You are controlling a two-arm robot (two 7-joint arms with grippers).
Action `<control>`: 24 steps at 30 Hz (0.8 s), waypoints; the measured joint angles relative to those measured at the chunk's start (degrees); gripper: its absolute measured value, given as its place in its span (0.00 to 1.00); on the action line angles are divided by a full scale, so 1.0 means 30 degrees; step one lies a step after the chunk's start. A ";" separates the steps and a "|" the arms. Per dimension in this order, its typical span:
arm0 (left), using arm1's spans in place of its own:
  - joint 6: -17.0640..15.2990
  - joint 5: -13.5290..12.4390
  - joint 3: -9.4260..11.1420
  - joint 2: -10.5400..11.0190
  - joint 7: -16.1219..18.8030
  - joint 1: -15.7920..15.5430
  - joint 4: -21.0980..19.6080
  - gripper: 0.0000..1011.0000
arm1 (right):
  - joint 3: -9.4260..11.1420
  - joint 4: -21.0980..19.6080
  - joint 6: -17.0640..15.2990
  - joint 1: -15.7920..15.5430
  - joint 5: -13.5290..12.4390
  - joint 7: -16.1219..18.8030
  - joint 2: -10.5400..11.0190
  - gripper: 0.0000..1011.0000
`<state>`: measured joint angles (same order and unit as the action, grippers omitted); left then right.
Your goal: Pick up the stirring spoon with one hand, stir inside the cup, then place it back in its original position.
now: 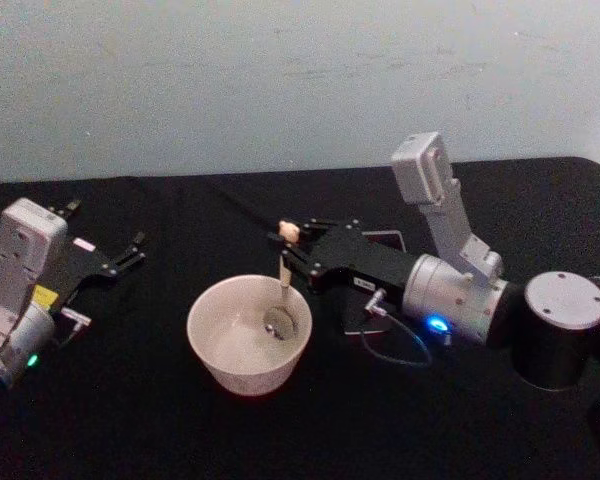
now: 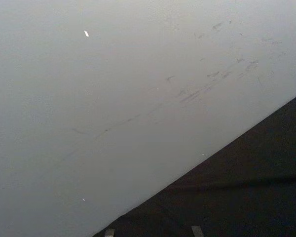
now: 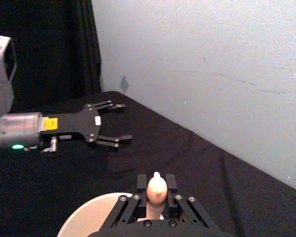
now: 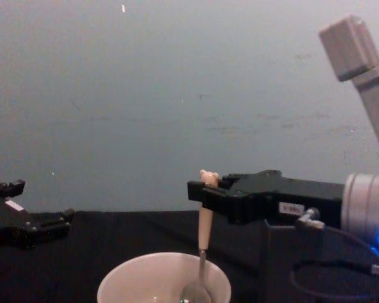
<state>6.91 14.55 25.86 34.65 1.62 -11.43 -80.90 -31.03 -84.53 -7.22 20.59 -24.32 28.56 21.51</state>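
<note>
The stirring spoon point(image 4: 204, 230) stands nearly upright with its small shiny metal bowl down inside the cup point(image 1: 242, 376), close to the cup's floor and toward its right side. Its beige tapered handle rises above the rim, and the little bear head sits at the very top. The right gripper point(image 1: 285, 246), black with a white label on a silver-grey arm showing a blue light, reaches in level from the right. Its two fingers are closed on the top of the handle, just under the bear head. The cup is wide, round and cream-white with a thin rim. It stands upright, mouth up, in front of the robot near the middle.
</note>
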 joint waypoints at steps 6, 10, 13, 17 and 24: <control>0.0000 0.0001 0.0001 0.0000 -0.0001 0.0000 0.0000 0.99 | 0.0159 -0.1418 -0.0229 -0.0771 -0.0601 0.0472 0.0872 0.21; 0.0000 0.0001 0.0000 0.0001 0.0000 0.0001 0.0001 0.99 | 0.0014 -0.2135 -0.0285 -0.1161 -0.0849 0.0800 0.1337 0.21; 0.0000 0.0000 0.0001 0.0000 0.0000 0.0001 0.0002 0.99 | -0.0239 -0.2495 -0.0312 -0.1364 -0.0927 0.0959 0.1555 0.21; 0.0000 0.0000 0.0001 0.0000 0.0000 0.0001 0.0001 0.99 | -0.0643 -0.2677 -0.0436 -0.1449 -0.0986 0.1014 0.1581 0.21; 0.0000 -0.0001 0.0000 0.0000 0.0000 0.0000 0.0002 0.99 | -0.1121 -0.2165 -0.0484 -0.0992 -0.0971 0.0782 0.0956 0.21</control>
<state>6.91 14.55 25.86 34.65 1.62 -11.43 -80.90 -34.40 -91.02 -8.67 17.62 -27.23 30.90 24.38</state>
